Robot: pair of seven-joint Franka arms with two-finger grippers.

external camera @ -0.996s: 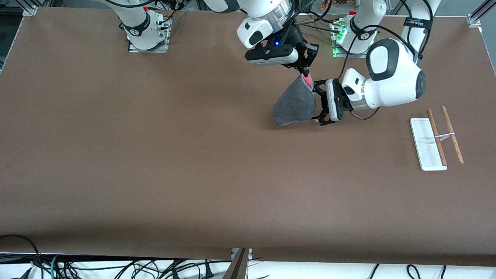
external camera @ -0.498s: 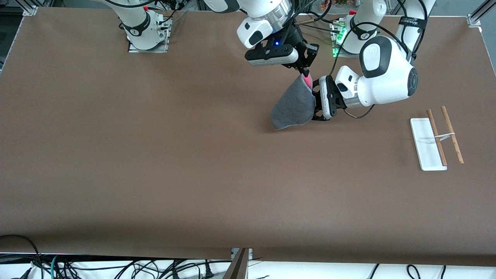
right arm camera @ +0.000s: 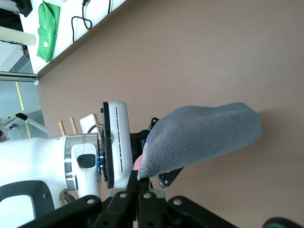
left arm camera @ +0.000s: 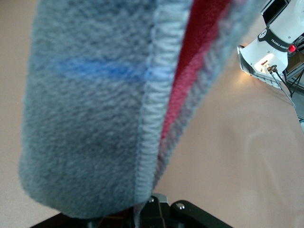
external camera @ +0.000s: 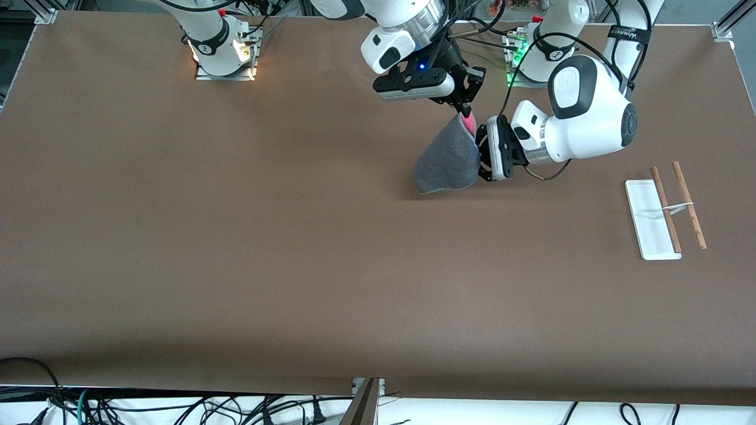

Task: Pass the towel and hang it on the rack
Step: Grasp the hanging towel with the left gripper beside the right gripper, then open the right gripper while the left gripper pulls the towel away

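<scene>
Here, the small dark grey fuzzy towel (external camera: 446, 160) hangs above mid-worktop (external camera: 236, 236), pinched by both the closed right end effector (external camera: 466, 114) and closed left end effector (external camera: 479, 158). The right should release only once the left's grip proves firm.

Both arms glossy white w/ rounded shells, black joint bands, silver metal collars. Black two-finger left gripper (external camera: 479, 154) and right gripper (external camera: 468, 109); black camera bar w/ blue LED at right wrist. Black cables loop along links. Red buttons, green light at bases.
</scene>
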